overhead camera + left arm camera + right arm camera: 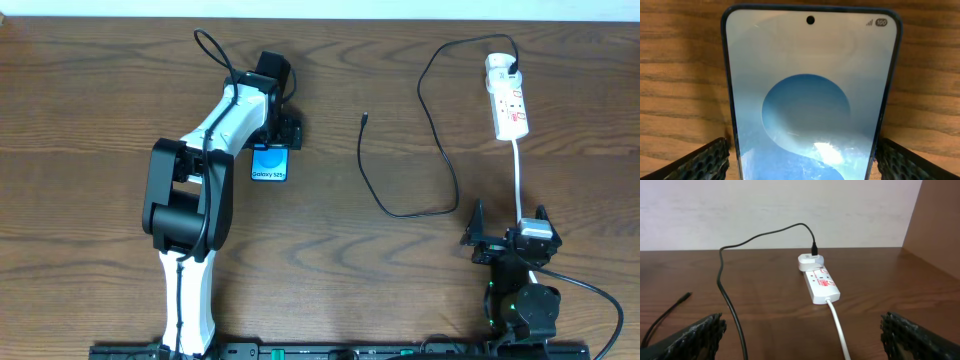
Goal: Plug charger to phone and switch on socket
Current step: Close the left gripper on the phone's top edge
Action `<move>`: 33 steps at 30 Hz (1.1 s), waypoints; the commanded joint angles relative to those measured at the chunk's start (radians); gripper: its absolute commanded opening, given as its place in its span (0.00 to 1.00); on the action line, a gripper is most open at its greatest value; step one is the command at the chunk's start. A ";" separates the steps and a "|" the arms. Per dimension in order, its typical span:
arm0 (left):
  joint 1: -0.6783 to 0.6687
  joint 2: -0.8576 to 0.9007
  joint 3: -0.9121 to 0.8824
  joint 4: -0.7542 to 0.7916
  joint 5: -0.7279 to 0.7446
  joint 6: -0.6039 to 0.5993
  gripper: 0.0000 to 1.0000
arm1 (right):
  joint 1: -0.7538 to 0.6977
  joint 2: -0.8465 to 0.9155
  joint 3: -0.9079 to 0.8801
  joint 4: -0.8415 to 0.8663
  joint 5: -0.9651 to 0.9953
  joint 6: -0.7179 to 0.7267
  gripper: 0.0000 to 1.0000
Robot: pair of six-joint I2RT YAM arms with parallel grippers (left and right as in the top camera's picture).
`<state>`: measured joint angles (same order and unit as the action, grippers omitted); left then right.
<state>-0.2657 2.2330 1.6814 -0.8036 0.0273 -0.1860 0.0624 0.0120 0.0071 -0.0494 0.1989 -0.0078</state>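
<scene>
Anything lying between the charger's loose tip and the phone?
Nothing visible. Only bare table lies between the charger tip and the phone. The left gripper, open, flanks the phone around its middle.

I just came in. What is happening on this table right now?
The left gripper hangs open over the phone, one finger on each side of it; whether they touch it is not clear. The charger is plugged in at the socket, but its connector tip lies loose on the table, apart from the phone. The right gripper sits open near the table's edge, holding nothing.
</scene>
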 commanded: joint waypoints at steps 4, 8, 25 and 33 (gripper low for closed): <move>-0.002 0.010 -0.019 0.002 -0.014 -0.003 0.94 | -0.005 -0.005 -0.002 -0.003 0.005 0.000 0.99; -0.002 0.010 -0.019 0.002 -0.013 -0.003 0.94 | -0.005 -0.005 -0.002 -0.003 0.005 0.000 0.99; -0.002 0.010 -0.021 0.021 -0.013 -0.003 0.94 | -0.005 -0.005 -0.002 -0.003 0.005 0.000 0.99; -0.002 0.010 -0.021 0.021 -0.013 -0.003 0.94 | -0.005 -0.005 -0.002 -0.003 0.005 0.000 0.99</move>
<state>-0.2657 2.2330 1.6779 -0.7807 0.0273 -0.1860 0.0624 0.0120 0.0071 -0.0494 0.1989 -0.0078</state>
